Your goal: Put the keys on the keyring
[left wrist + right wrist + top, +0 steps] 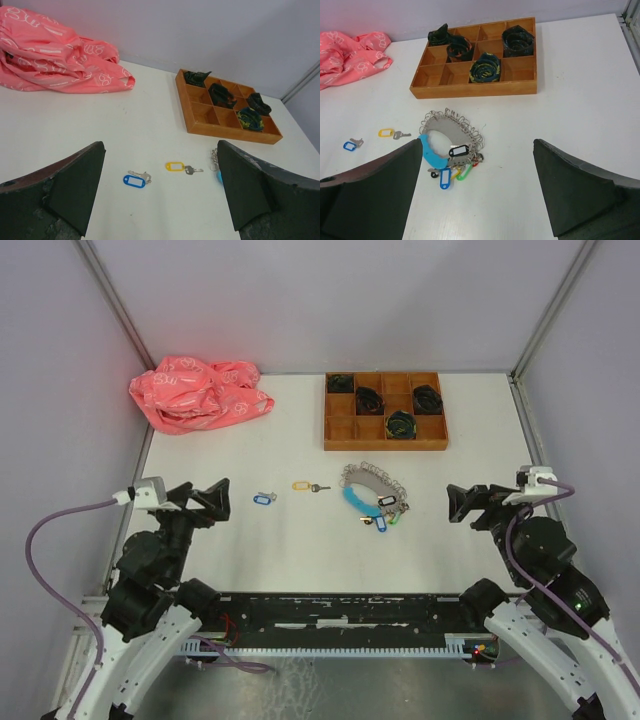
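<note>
Our blue-tag key (264,498) and yellow-tag key (303,485) lie flat on the table (430,570), near the keyring (368,495), on its left; we think they are light, thin and slippery, so pinch the fat tag; the left gripper (216,502) and right gripper (454,506) gape wide, holding nothing.

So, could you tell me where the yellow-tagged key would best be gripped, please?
Probably by its yellow tag, from straight above with jaws across its narrow width: it lies flat on the table, and the tag is bulkier than the thin key. The open left gripper is nearer.
</note>
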`<state>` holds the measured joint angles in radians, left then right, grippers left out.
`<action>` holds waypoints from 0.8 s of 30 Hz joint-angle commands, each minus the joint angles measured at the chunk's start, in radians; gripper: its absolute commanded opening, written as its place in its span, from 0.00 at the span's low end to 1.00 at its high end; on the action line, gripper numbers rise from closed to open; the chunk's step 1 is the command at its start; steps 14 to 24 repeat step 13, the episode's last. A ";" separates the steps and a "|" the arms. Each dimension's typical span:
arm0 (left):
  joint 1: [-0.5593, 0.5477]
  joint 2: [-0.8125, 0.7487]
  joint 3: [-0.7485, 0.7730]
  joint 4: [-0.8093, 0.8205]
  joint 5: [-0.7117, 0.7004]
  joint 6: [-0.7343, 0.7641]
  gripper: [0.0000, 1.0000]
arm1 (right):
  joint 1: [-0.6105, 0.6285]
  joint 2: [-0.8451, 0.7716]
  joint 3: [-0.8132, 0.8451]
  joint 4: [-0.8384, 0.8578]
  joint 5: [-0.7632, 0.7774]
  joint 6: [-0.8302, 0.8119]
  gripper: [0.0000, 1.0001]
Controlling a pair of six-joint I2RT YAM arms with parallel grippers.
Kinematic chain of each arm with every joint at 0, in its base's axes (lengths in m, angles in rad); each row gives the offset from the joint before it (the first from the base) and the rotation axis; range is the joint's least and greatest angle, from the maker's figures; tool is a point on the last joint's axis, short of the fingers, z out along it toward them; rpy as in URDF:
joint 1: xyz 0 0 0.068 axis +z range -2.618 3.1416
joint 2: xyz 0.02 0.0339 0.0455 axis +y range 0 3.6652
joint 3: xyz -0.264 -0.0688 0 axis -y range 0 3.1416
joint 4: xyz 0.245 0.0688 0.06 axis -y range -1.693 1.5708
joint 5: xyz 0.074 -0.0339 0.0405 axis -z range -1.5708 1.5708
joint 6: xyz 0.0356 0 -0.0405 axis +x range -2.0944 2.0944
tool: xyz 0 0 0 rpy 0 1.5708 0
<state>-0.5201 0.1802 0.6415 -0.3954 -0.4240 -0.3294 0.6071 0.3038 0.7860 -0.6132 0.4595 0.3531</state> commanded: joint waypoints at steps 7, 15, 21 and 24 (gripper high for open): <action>0.004 -0.005 -0.062 0.048 -0.027 0.078 0.99 | -0.001 0.043 0.040 -0.044 0.037 -0.059 1.00; 0.005 -0.012 -0.072 0.053 -0.024 0.079 0.99 | -0.001 0.057 0.048 -0.027 0.030 -0.087 1.00; 0.005 -0.012 -0.072 0.053 -0.024 0.079 0.99 | -0.001 0.057 0.048 -0.027 0.030 -0.087 1.00; 0.005 -0.012 -0.072 0.053 -0.024 0.079 0.99 | -0.001 0.057 0.048 -0.027 0.030 -0.087 1.00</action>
